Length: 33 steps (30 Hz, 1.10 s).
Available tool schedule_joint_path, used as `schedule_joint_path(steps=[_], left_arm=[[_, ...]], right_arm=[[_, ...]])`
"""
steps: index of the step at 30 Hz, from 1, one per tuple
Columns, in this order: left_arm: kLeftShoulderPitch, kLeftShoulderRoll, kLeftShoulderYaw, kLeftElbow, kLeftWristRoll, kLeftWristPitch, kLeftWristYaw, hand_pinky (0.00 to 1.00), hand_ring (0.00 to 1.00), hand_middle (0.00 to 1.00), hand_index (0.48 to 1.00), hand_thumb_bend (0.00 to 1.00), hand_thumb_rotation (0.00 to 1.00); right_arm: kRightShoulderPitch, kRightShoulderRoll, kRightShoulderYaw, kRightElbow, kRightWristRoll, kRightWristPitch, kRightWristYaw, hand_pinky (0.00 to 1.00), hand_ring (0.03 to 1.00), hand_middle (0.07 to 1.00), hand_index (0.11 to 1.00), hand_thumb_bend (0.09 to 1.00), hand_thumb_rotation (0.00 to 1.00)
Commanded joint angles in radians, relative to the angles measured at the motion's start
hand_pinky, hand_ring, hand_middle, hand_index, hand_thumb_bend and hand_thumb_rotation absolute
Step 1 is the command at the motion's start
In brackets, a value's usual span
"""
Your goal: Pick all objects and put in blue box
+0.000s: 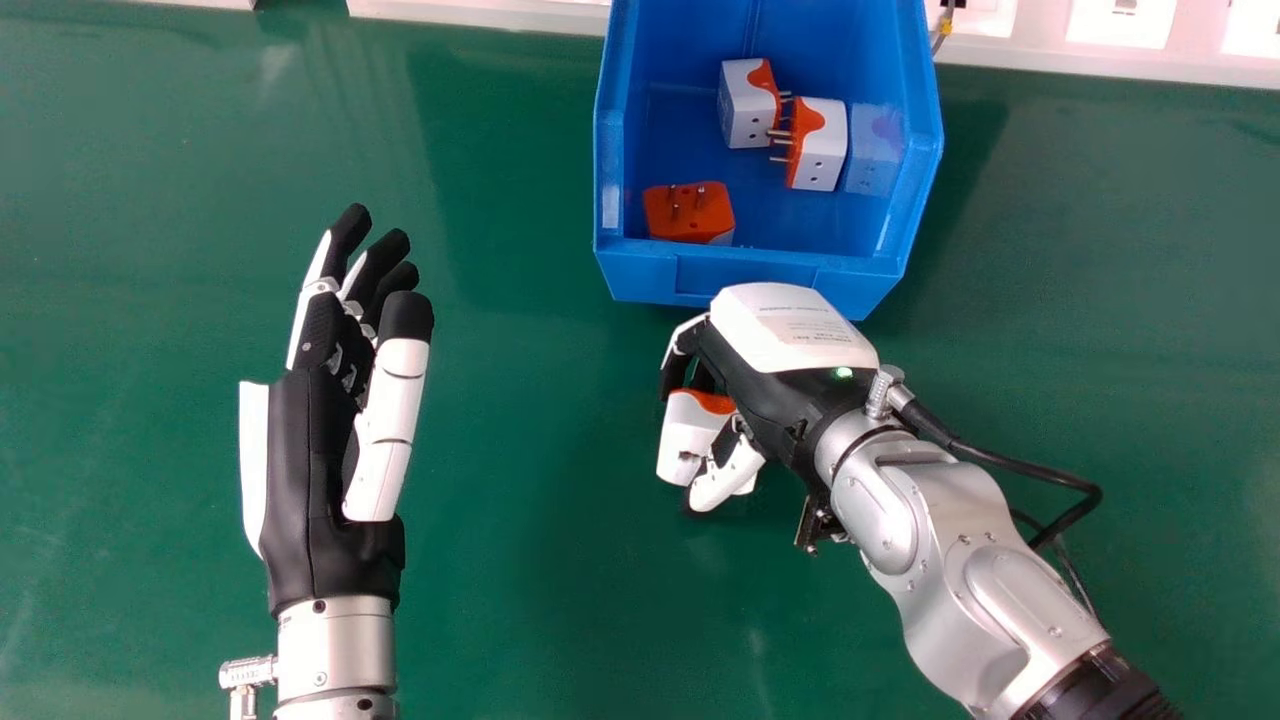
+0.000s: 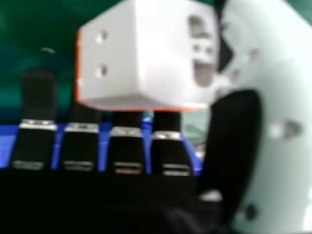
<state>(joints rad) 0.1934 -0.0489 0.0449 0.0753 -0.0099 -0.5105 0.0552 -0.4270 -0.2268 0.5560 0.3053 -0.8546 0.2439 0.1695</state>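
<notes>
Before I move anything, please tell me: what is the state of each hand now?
Left hand: open and empty, above the green table.
Right hand: closed on a white and orange block-shaped plastic plug adapter, near the blue plastic box.

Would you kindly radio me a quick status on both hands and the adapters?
Right hand curled around white-and-orange adapter, just outside the blue box. Left hand open, idle. Three adapters already boxed; box's near wall between held adapter and inside.
</notes>
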Motion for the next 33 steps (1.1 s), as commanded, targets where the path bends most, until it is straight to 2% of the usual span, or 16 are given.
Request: schedule_joint_path(steps=[1,5,12,13,28,33], left_arm=[[0.000,-0.003,-0.003,-0.020,0.000,-0.008,-0.002,0.82,0.87,0.88,0.906,0.74,0.78],[-0.003,-0.003,-0.002,-0.017,-0.004,-0.007,-0.005,0.82,0.87,0.88,0.906,0.74,0.78],[-0.006,-0.005,-0.003,-0.021,-0.005,-0.002,-0.008,0.82,0.87,0.88,0.906,0.74,0.78],[-0.007,-0.005,-0.004,-0.020,-0.006,-0.002,-0.008,0.82,0.87,0.88,0.906,0.74,0.78],[-0.018,-0.003,-0.004,-0.016,-0.004,-0.003,-0.011,0.82,0.87,0.88,0.906,0.74,0.78],[-0.022,0.000,-0.001,-0.012,-0.009,-0.004,-0.014,0.82,0.87,0.88,0.906,0.74,0.78]], right_arm=[[-0.005,-0.016,-0.018,-0.024,0.014,-0.060,-0.070,0.40,0.535,0.608,0.584,0.566,0.05],[0.000,-0.011,-0.039,-0.011,0.053,-0.105,-0.097,0.40,0.535,0.608,0.584,0.566,0.05],[0.003,-0.005,-0.053,-0.021,0.088,-0.112,-0.090,0.41,0.561,0.633,0.566,0.548,0.04],[0.003,-0.005,-0.054,-0.022,0.090,-0.113,-0.091,0.39,0.533,0.609,0.551,0.538,0.03],[0.027,-0.011,-0.099,-0.113,0.132,-0.131,-0.108,0.36,0.491,0.571,0.542,0.522,0.02],[0.026,-0.009,-0.108,-0.133,0.137,-0.128,-0.104,0.35,0.477,0.559,0.539,0.517,0.02]])
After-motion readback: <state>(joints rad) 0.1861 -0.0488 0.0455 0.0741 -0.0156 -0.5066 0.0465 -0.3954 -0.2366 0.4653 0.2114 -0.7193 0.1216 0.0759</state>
